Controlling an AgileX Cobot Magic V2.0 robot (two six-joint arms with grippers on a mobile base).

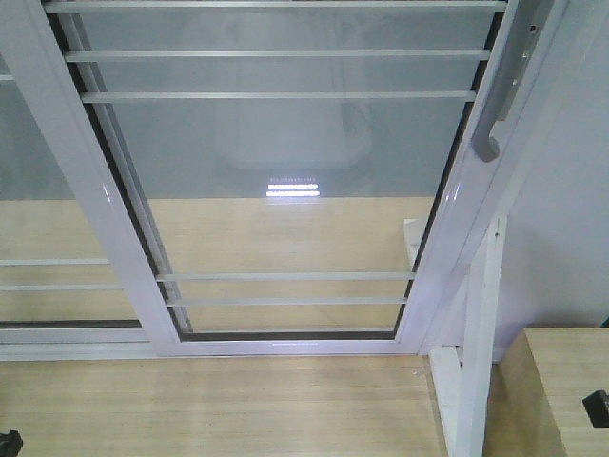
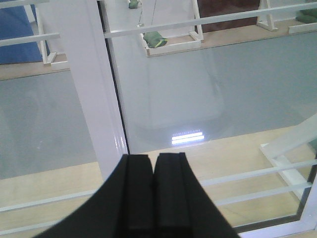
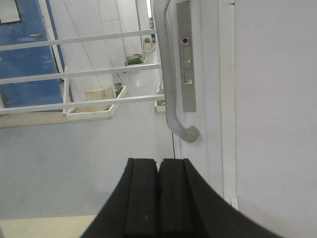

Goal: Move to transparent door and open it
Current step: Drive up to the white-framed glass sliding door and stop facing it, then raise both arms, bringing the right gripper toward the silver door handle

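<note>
Facing one transparent door, one handle; left claw, right claw closed.

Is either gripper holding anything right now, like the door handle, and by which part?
Nothing is held. Left gripper and right gripper are both shut, empty; the grey handle on the transparent door is ahead of the right gripper, untouched.

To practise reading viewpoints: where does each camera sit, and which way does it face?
Front view: high, tilted down at the transparent door and floor; only bits of both arms show, low at the sides.
Left wrist: behind the shut left jaws, facing a white frame rail.
Right wrist: behind the shut right jaws, facing the handle.
Front and right wrist share the handle.
</note>
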